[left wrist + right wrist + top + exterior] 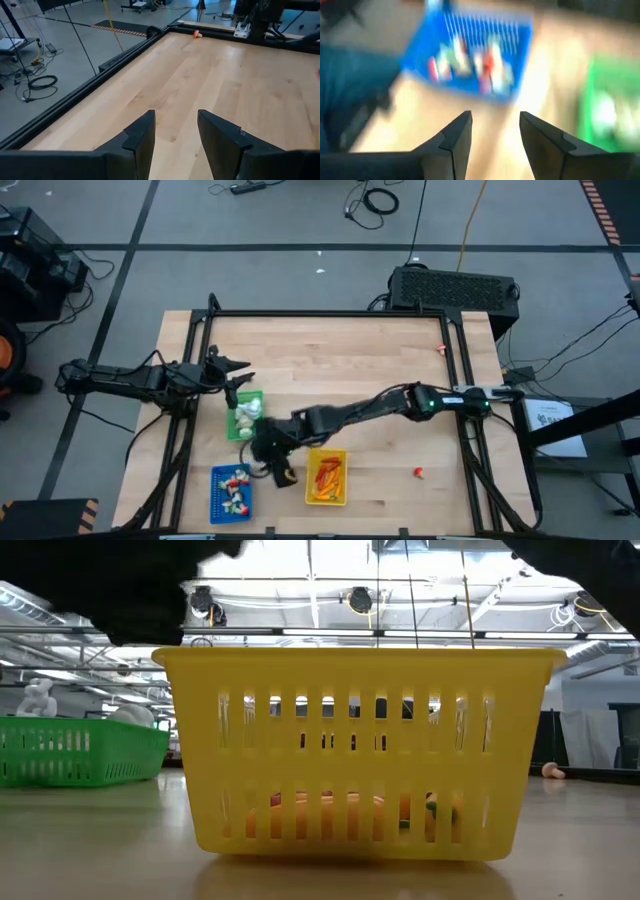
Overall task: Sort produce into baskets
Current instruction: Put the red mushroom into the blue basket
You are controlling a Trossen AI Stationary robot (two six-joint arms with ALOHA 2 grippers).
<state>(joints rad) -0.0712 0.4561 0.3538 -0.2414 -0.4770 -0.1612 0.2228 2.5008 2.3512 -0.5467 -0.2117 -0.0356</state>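
High view first, working across from the left: the left claw point(238, 370) hangs over the wooden table point(340, 345) near its left rail, fingers parted with nothing between them, and the green basket point(244, 416) with white bulbs sits just below it toward the front edge. Further toward the front, the blue basket point(231, 492) holds small red-and-white pieces. Next along, the right claw point(277, 463) reaches in from the right side and sits low between the blue basket and the yellow basket point(327, 477), which carries orange carrots and several red pieces. Its own wrist view shows two dark fingers point(455, 137) apart over bare wood, gripping nothing, the blue basket point(470, 52) ahead and the green one point(610, 105) off to the side. Well to the right of that claw, one red piece point(418, 472) lies loose on the wood, and another small one point(440, 346) sits near the far right rail. Around the table: grey floor, loose cables, striped tape, a black box point(455, 288) behind the far edge.
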